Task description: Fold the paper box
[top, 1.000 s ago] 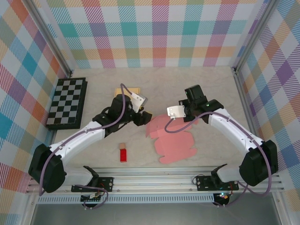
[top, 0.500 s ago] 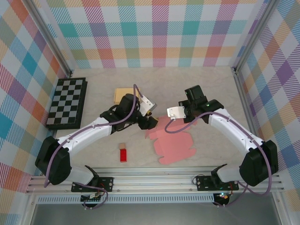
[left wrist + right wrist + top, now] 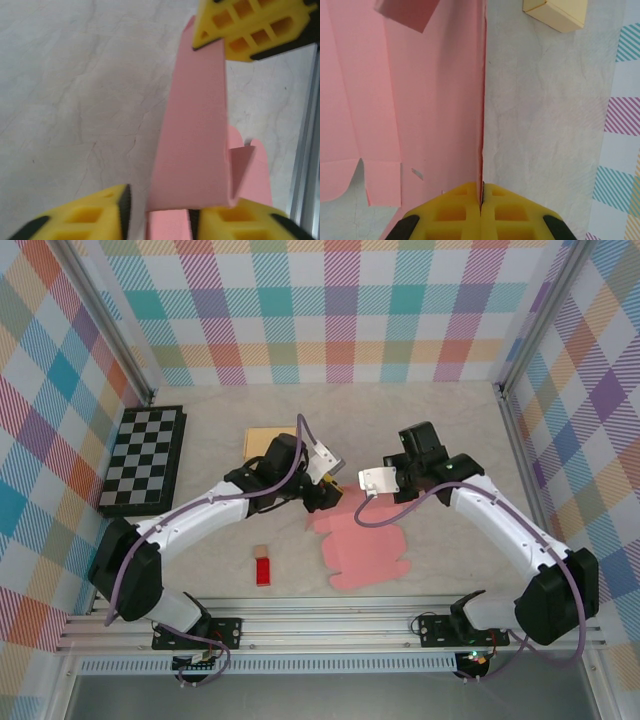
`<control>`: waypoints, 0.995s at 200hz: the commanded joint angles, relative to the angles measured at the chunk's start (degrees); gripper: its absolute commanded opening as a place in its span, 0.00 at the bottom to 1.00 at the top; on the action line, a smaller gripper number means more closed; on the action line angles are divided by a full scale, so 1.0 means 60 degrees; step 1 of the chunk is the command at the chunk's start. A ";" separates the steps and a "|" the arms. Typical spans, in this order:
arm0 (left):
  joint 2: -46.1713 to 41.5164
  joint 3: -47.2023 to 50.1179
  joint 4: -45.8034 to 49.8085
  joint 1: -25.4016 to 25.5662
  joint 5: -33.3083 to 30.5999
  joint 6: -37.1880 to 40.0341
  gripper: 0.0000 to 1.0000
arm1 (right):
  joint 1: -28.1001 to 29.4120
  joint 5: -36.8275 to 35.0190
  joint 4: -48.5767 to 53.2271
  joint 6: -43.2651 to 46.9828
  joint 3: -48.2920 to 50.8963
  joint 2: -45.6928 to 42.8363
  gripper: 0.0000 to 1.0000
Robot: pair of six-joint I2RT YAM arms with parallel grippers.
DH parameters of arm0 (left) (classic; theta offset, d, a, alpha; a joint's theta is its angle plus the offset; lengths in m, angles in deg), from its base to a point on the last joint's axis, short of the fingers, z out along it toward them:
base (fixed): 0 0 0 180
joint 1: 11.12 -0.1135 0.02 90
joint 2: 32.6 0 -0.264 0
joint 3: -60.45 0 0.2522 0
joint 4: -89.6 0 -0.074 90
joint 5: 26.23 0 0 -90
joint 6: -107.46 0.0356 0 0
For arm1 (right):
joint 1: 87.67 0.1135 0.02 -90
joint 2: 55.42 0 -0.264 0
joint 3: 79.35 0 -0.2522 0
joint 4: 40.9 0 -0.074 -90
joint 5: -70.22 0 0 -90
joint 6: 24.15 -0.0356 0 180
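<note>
Thin pink paper box (image 3: 365, 550) sheet pinched edgewise in right gripper (image 3: 482, 194).

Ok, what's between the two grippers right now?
A raised flap of the pink paper box spans from left gripper to right gripper, clearest in the left wrist view.

From above, the left arm (image 3: 200, 515) covers part of the tan box (image 3: 258, 438); the left claw (image 3: 330, 498) hides the pink paper (image 3: 365, 545) at its far edge.
</note>
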 commanded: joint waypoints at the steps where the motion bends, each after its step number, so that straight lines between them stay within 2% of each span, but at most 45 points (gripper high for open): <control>1: 0.0121 -0.0368 -0.0364 0.0242 0.0268 0.0076 0.23 | 0.0027 0.0835 0.0208 -0.0087 -0.0117 -0.0230 0.00; 20: 0.0150 -0.0383 -0.0418 0.0353 0.0262 0.0144 0.06 | 0.0027 0.0836 0.0207 -0.0057 -0.0099 -0.0178 0.00; 31: 0.0180 -0.0344 -0.0447 0.0388 0.0174 0.0205 0.00 | 0.0027 0.0807 0.0197 -0.0057 -0.0099 -0.0117 0.00; 78: 0.0004 0.0128 -0.0995 0.0403 -0.0450 0.0065 0.00 | 0.0030 0.0641 0.0208 -0.0097 -0.0114 0.0085 0.00; 87: 0.0012 0.0088 -0.0867 0.0401 -0.0730 -0.0024 0.08 | 0.0027 0.0524 0.0121 -0.0134 -0.0099 0.0128 0.00; 98: -0.0044 0.0089 -0.0676 0.0386 -0.1311 -0.0255 0.41 | 0.0001 0.0435 -0.0019 -0.0248 -0.0099 0.0201 0.00; 103: -0.0110 0.0136 -0.0590 0.0375 -0.1629 -0.0402 0.51 | -0.0051 0.0433 -0.0070 -0.0317 -0.0123 0.0227 0.00; 109: -0.0215 0.0250 -0.0553 0.0341 -0.2028 -0.0623 0.56 | -0.0117 0.0472 -0.0096 -0.0394 -0.0167 0.0278 0.00; 129: -0.0922 0.1043 -0.0828 0.0089 -0.2663 -0.1772 0.64 | -0.0319 0.0521 -0.0114 -0.0609 -0.0288 0.0439 0.00; 167: -0.2683 0.3305 -0.1234 -0.0380 -0.3768 -0.4620 0.69 | -0.0544 0.0158 -0.0349 -0.1167 -0.0554 0.0983 0.00; 185: -0.2987 0.4071 -0.1108 -0.0548 -0.3520 -0.5961 0.63 | -0.0559 -0.0226 -0.0439 -0.1517 -0.0792 0.1367 0.00; 199: -0.2929 0.4643 -0.1646 -0.0535 -0.2764 -0.6703 0.58 | -0.0550 -0.0384 -0.0469 -0.1809 -0.0979 0.1615 0.00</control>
